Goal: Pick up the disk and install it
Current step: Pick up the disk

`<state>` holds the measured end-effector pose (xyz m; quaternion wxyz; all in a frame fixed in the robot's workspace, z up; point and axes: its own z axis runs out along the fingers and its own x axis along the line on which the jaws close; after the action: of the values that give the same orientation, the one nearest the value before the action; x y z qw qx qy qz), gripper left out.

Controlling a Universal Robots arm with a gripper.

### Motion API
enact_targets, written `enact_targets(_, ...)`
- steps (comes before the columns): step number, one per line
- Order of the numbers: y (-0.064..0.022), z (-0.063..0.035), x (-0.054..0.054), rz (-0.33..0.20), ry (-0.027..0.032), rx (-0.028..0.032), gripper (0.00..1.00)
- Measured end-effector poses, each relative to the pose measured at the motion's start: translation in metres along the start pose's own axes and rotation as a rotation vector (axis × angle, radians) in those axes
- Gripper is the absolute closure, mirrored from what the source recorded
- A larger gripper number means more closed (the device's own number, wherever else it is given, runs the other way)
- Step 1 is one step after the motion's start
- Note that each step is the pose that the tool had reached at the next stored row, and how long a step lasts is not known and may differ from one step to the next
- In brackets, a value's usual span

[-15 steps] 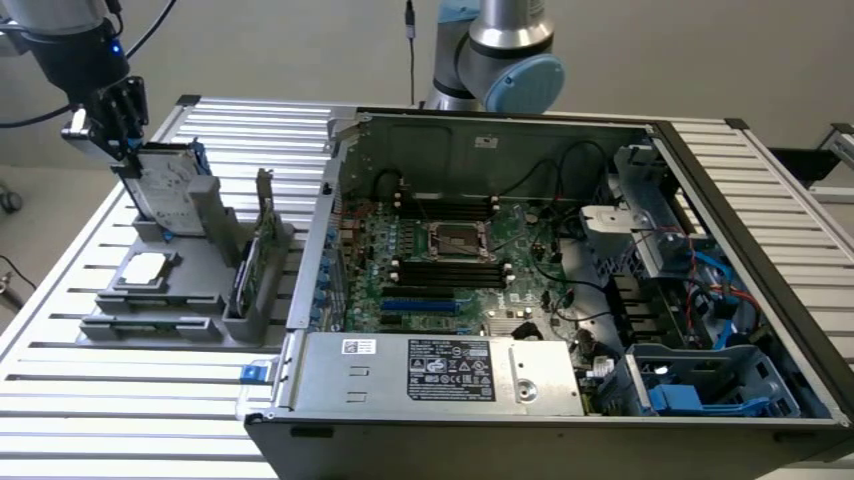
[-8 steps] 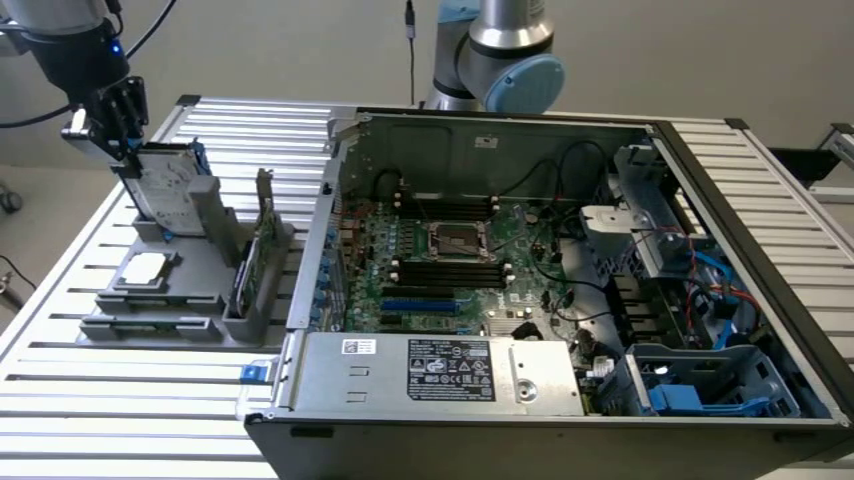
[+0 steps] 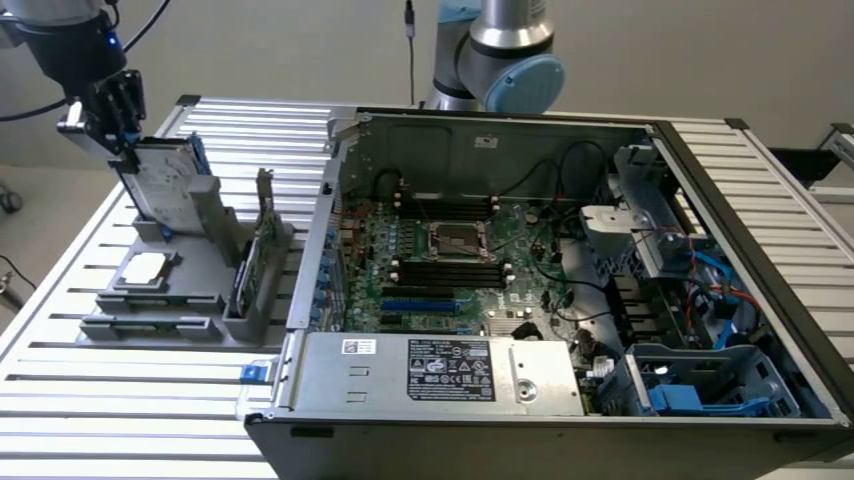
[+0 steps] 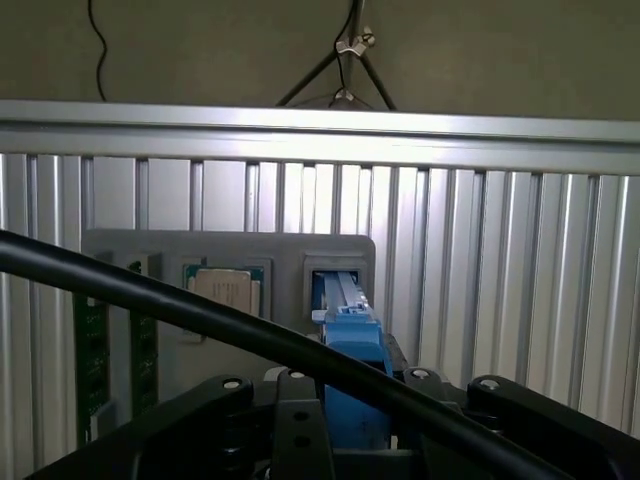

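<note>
The gripper hangs pointing down (at the exterior view's left), its jaws closed on the disk.

Silver-grey disk, blue-framed; silver ribbed table

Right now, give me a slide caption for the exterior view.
Claw at the top edge of the disk standing in its grey holder, beside the open computer case.
</note>
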<state>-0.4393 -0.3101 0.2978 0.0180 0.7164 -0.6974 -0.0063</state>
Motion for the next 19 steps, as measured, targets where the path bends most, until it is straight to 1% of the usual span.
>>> enact_targets(8, 0.001, -0.0283, 0.0, 0.0, 0.0001, -0.0001, 0.67)
enact_targets(12, 0.0014, -0.0407, 0.0, 0.0, 0.0001, -0.0002, 0.67)
enact_targets(19, 0.0014, -0.0717, 0.001, 0.0, 0.0001, -0.0001, 0.67)
